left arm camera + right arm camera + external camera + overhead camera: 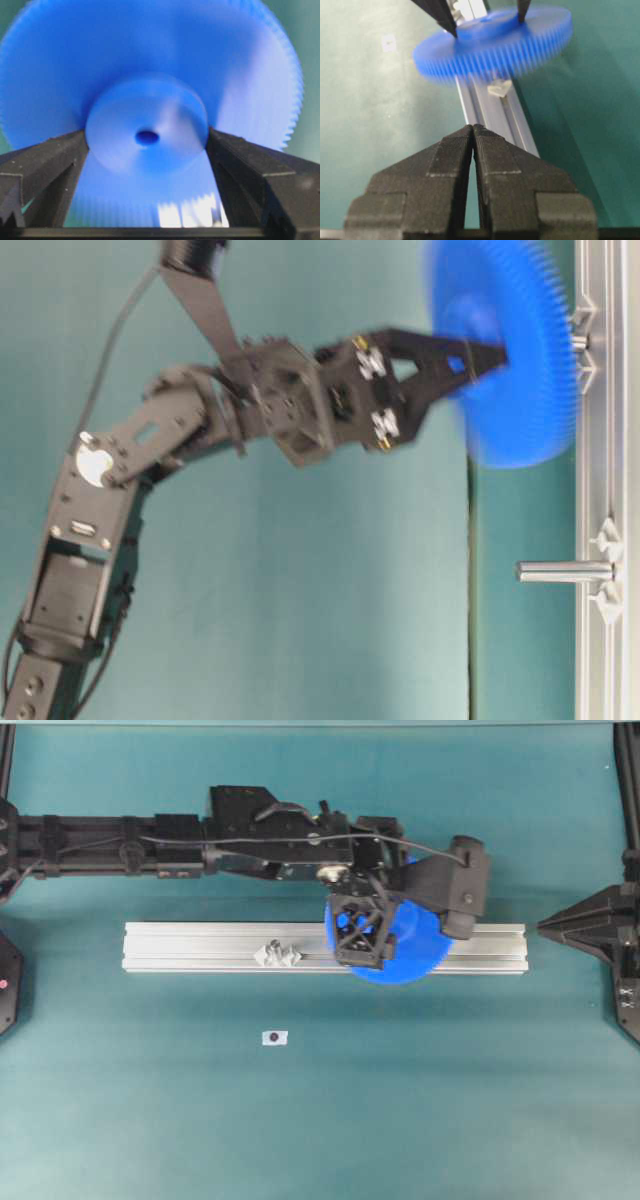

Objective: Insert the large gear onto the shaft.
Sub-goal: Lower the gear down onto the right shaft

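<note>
Black fingers [240, 165] of the left end effector [147, 142] fill the foreground of the left wrist view, closed on either side of the raised hub of the large gear [150, 75], whose small centre hole sits midway between them. Motion blur softens the gear's toothed rim.

Seen from table level, the left end effector [478, 358] holds the blue disc [510, 350] face-on to a silver aluminium rail [600, 480], with the gear just short of the shaft [580, 340], a short metal pin on a clear mount fixed to the rail. Whether the pin has entered the centre hole cannot be told. A 2nd, alike pin [560, 571] stands farther along the same rail, well apart from the gear.

From overhead, the left arm reaches across the green counter [300, 1120] and the gear [410, 950] covers part of the rail [180, 948]; the 2nd pin's mount [277, 955] lies beyond the end effector's left side, and a small white tag [275, 1037] rests on the counter near it.

At the right edge, the right end effector [472, 137] hangs back, its 2 fingers pressed together with nothing between them, pointing along the rail toward the gear.
</note>
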Controlling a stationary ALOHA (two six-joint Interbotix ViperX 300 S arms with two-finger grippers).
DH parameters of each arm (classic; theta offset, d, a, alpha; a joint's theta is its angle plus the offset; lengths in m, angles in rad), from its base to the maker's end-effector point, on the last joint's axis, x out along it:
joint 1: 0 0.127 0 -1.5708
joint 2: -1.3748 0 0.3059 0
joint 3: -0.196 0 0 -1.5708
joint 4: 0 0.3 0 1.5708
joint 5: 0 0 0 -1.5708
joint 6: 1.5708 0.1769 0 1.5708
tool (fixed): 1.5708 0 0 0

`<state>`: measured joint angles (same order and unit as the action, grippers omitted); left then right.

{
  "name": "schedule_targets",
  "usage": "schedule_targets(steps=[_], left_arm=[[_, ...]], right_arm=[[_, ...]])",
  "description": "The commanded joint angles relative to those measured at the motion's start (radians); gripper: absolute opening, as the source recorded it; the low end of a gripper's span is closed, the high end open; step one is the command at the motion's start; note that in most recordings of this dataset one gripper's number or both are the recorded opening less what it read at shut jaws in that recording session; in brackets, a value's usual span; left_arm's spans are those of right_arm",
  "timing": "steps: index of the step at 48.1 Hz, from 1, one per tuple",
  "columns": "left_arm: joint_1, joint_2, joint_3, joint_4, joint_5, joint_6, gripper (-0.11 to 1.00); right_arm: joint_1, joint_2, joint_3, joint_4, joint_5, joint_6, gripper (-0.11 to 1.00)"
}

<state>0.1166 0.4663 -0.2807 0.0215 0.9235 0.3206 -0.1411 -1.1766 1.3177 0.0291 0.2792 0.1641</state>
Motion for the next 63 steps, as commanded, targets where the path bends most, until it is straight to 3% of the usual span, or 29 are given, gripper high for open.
schedule_targets(steps=[1, 40, 63], left_arm=[[0.000, -0.008, -0.049, 0.002, 0.014, 0.003, 0.93], [0.012, 0.006, -0.120, 0.002, 0.097, 0.002, 0.93], [0.011, 0.012, -0.107, 0.002, 0.140, -0.006, 0.93]], right_arm=[[-0.003, 0.008, -0.017, -0.002, -0.009, 0.008, 0.13], [-0.003, 0.008, -0.015, -0.003, -0.011, 0.008, 0.13], [-0.003, 0.008, -0.015, -0.003, -0.011, 0.009, 0.13]])
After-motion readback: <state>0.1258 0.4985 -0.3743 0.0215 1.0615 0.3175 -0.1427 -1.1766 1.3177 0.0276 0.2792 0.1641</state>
